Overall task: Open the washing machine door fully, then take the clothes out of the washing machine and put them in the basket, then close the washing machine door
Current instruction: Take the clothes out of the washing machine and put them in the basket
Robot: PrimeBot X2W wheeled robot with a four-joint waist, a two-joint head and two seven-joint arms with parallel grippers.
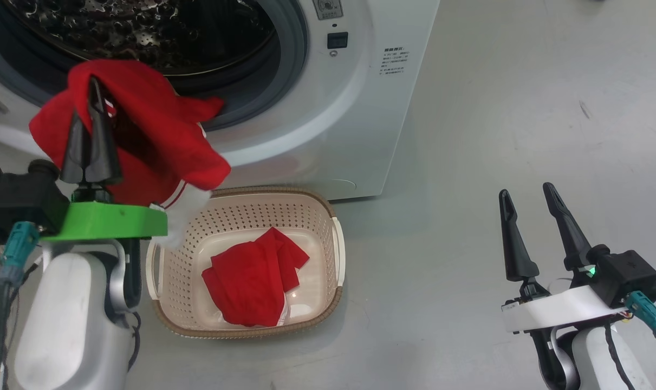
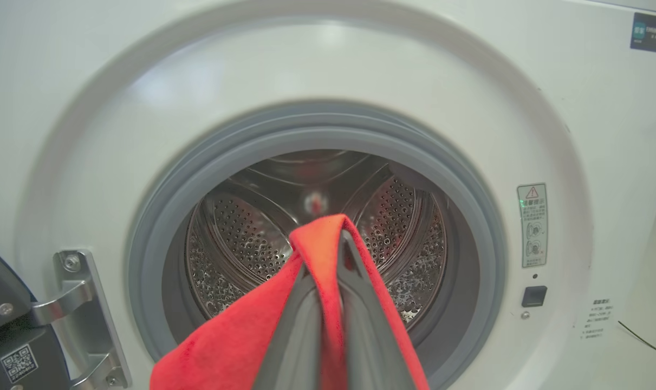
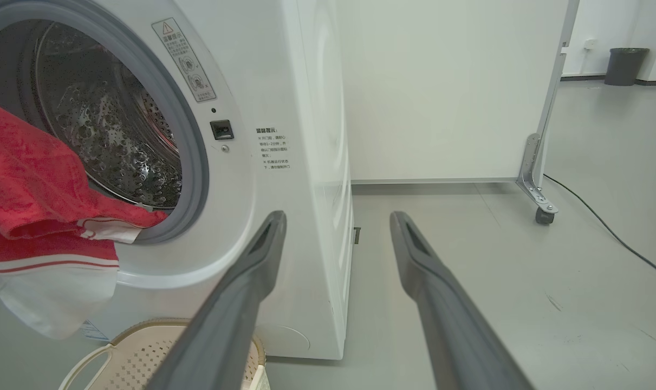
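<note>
Two red garments in view: one held, one in the basket.

Far left: door swung aside on its hinge, so the opening is unobstructed. Step one reads as done.

Left gripper: jaws pressed together on a fold of the red garment. The cloth drapes over and around the fingers and hangs in front of the washing machine mouth, outside the grey gasket. Its white striped hem dangles just above the basket's back left corner.

Drum: bare steel where visible. The lower part is hidden behind cloth and fingers, so I cannot confirm it is empty.

Basket: on the floor close against the machine's base, with the second red garment crumpled in its middle.

Right gripper: jaws wide apart, holding nothing, over bare floor well to the right of the basket.

Step in hand (judgement): unloading, with the held garment in transfer from machine to basket.

Next move calls for:
- carrying the left arm rightward and down until the cloth is over the basket's middle, then parting the jaws;
- watching the low hem, which could catch the rim or spill outside the left wall;
- checking the drum floor afterwards, before going for the door.
</note>
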